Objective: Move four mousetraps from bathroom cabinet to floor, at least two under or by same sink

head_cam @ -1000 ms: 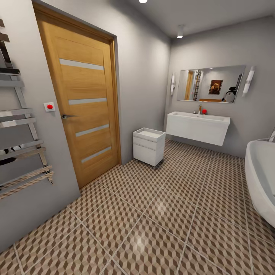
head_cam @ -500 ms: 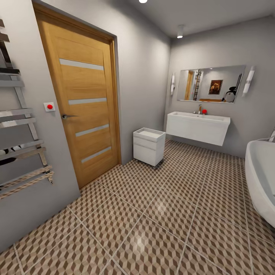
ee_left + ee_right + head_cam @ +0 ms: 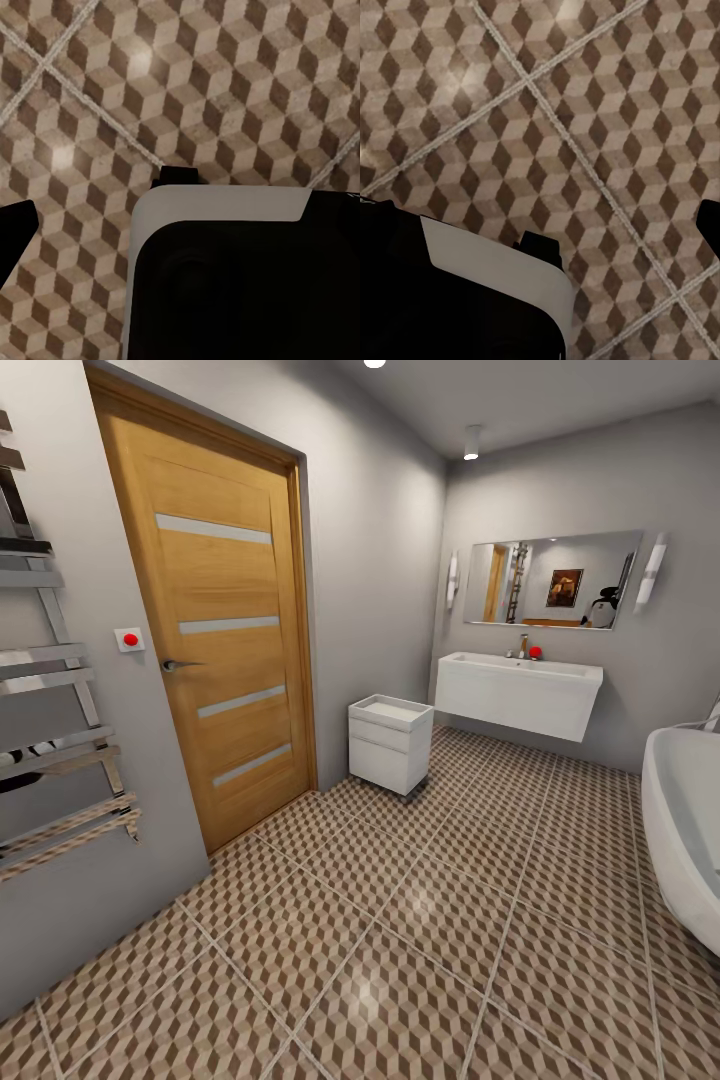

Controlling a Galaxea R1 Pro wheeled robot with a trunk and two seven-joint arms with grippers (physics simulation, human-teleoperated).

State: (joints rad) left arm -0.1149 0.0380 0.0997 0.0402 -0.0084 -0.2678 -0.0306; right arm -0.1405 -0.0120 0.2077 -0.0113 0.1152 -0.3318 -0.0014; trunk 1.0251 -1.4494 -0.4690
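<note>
The mousetraps and the cabinet are out of view. The white wall-hung bathroom sink (image 3: 518,695) hangs on the far wall under a mirror, with bare floor beneath it. The cube-patterned bathroom floor (image 3: 400,950) spreads from me to the sink, and it also lies under both wrist cameras as bathroom floor (image 3: 225,90) and bathroom floor (image 3: 607,112). A black fingertip (image 3: 11,236) of my left gripper (image 3: 180,244) sits at the frame's edge over the tiles. A black fingertip (image 3: 709,225) of my right gripper (image 3: 540,232) does the same. Both grippers look open and hold nothing.
A wooden door (image 3: 215,630) stands shut in the left wall, with a chrome towel rail (image 3: 50,760) nearer me. A small white drawer unit (image 3: 390,743) sits beside the sink. The white bathtub (image 3: 685,830) bulges in at the right. My own white-and-black body (image 3: 240,277) shows below the arms.
</note>
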